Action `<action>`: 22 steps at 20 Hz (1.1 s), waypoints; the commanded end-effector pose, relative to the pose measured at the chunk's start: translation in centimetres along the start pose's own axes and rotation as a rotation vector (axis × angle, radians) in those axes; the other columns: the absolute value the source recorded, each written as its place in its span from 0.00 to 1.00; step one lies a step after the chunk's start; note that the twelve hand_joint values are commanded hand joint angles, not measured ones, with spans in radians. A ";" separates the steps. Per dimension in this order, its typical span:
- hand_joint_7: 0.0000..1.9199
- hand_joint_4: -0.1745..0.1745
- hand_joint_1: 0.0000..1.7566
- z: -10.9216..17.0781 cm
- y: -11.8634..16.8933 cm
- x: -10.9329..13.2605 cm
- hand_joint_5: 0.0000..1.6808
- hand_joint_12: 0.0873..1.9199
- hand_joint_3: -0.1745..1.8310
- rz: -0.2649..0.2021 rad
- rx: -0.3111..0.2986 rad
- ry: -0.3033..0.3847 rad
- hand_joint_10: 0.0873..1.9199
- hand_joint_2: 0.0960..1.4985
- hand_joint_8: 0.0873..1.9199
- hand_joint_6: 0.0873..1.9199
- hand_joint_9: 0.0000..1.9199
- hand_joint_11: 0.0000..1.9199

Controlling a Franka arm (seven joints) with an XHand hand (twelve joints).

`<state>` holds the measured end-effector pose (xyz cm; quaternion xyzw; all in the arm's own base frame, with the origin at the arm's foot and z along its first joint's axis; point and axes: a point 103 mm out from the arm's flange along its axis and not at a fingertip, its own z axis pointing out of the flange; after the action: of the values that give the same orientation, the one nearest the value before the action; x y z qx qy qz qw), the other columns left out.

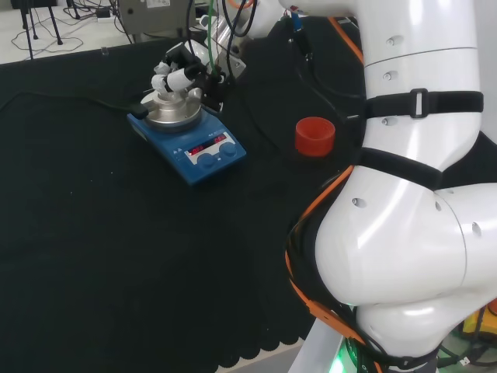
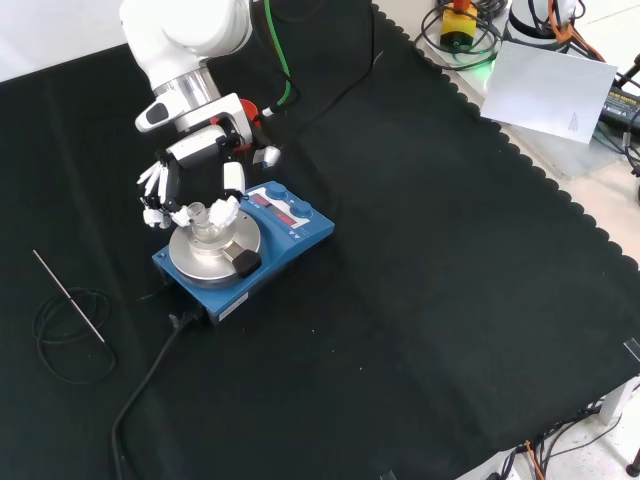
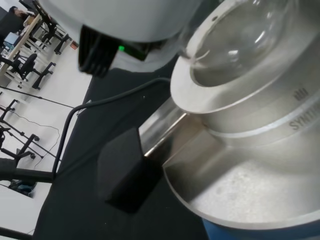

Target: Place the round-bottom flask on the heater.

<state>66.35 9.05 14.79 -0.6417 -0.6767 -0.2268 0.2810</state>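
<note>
The clear round-bottom flask [image 2: 199,217] rests with its bulb [image 3: 245,37] in the silver bowl [image 3: 235,102] on top of the blue heater [image 2: 292,236]. In the head view the heater [image 1: 203,149] stands at the back left of the cloth, and the flask [image 1: 168,99] shows faintly above the bowl. The black and white hand [image 2: 196,156] hangs right over it, fingers and thumb curled round the flask's neck from both sides. From behind, the hand [image 1: 180,74] covers most of the neck.
A red ribbed ring stand [image 1: 314,136] sits on the cloth to the right of the heater in the head view. A black block [image 2: 245,263] is fixed to the bowl's rim. A thin rod and coiled cable [image 2: 66,300] lie left of the heater in the front view.
</note>
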 end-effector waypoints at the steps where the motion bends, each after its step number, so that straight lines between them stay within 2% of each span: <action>1: 0.31 0.97 0.64 -0.2 -0.1 -0.3 0.71 0.67 0.54 0.004 -0.004 0.000 0.24 0.34 0.25 0.46 0.39 0.12; 13: 0.31 0.98 0.64 -1.6 -1.0 -1.3 0.71 0.67 0.53 0.019 -0.024 -0.002 0.24 0.34 0.25 0.46 0.39 0.12; 22: 0.31 0.99 0.64 -1.5 -1.2 -0.8 0.71 0.67 0.53 -0.005 -0.013 -0.047 0.24 0.34 0.25 0.46 0.39 0.12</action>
<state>65.34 7.25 15.33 -0.6481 -0.6795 -0.2203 0.2640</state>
